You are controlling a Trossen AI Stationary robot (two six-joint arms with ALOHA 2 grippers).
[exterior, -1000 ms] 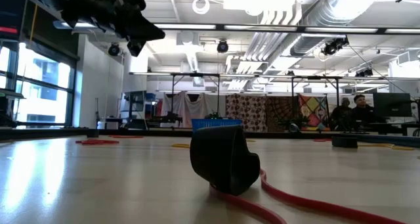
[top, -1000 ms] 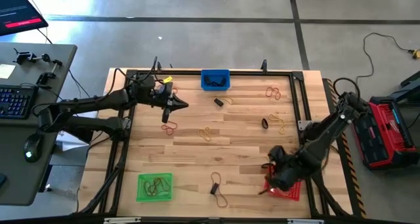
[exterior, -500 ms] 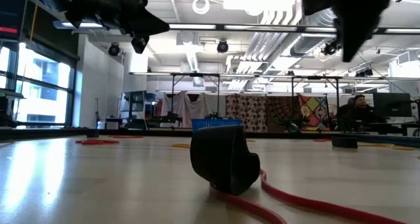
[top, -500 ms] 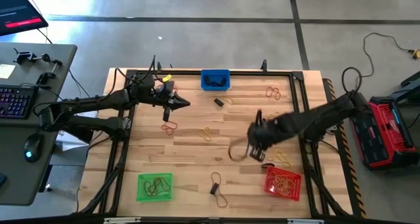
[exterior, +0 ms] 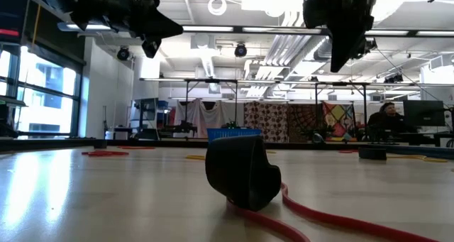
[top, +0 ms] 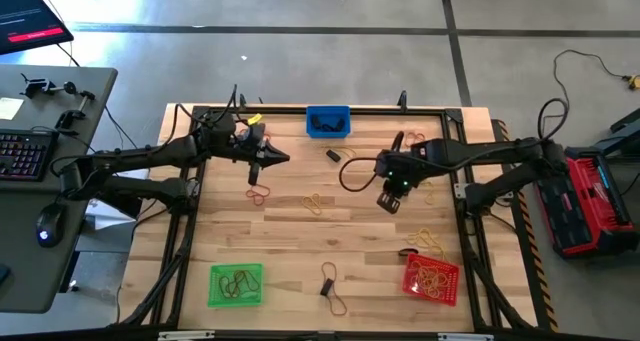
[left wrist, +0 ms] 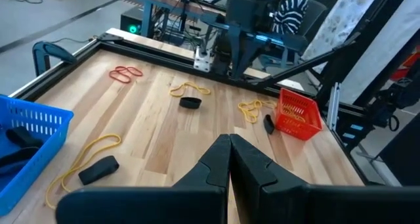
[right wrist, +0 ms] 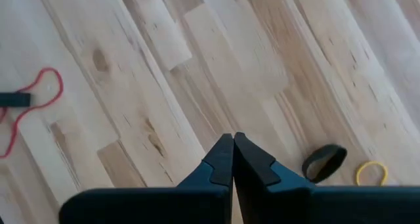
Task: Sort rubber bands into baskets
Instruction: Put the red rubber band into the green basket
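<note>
Rubber bands lie scattered on the wooden table: a red one (top: 258,194), yellow ones (top: 318,203) (top: 430,239), a black one (top: 334,155), red ones at the far right (top: 415,139), and a black and red one near the front (top: 330,286) (exterior: 241,172). The blue basket (top: 328,121) stands at the far edge, the green basket (top: 236,285) near left and the red basket (top: 432,277) near right; each holds bands. My left gripper (top: 276,161) (left wrist: 230,142) is shut and empty above the far left. My right gripper (top: 389,202) (right wrist: 232,140) is shut and empty above the table's middle right.
A dark metal frame (top: 455,171) borders the table. In the right wrist view a black band (right wrist: 323,161) and a small yellow band (right wrist: 371,173) lie on bare wood ahead of the fingers. A desk with a keyboard (top: 22,151) stands off the table's left.
My right gripper has left the red basket at the near right and swung toward the table's far edge and middle, staying above the table. My left gripper has kept still. No band has visibly moved.
</note>
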